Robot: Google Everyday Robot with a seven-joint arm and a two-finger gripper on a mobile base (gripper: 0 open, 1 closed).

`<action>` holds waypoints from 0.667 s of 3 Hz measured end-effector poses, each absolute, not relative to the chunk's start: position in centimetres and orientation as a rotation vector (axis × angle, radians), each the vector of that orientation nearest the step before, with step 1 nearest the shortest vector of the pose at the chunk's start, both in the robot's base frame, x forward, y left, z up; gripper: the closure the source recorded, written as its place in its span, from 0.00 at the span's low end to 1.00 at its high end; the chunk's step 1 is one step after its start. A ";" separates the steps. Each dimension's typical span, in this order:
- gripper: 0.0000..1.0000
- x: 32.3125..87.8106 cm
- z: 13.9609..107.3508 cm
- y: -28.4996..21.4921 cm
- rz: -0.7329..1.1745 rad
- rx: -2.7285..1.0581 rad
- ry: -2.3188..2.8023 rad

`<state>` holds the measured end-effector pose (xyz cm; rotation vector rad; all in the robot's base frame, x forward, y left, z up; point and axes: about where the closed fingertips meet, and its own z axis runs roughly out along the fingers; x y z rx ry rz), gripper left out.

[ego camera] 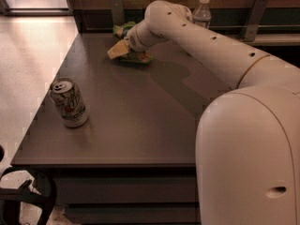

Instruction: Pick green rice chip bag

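Note:
The green rice chip bag [141,57] lies at the far end of the dark table [140,116], bright green with an orange-red patch. It is mostly hidden by my gripper [119,50], which is down on top of it. A bit more green [121,29] shows just behind the gripper. My pale arm [201,36] reaches in from the right, across the table.
A silver-green soda can [69,102] stands upright near the table's left front edge. A clear water bottle [202,12] stands at the back behind the arm. A low ledge with metal brackets [257,11] runs along the table's far side. The floor lies to the left.

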<state>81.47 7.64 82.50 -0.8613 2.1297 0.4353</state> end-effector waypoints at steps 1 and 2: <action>0.83 81.5 82.7 7.6 0.435 -0.861 2.130; 1.00 81.5 82.7 7.7 0.436 -0.862 2.130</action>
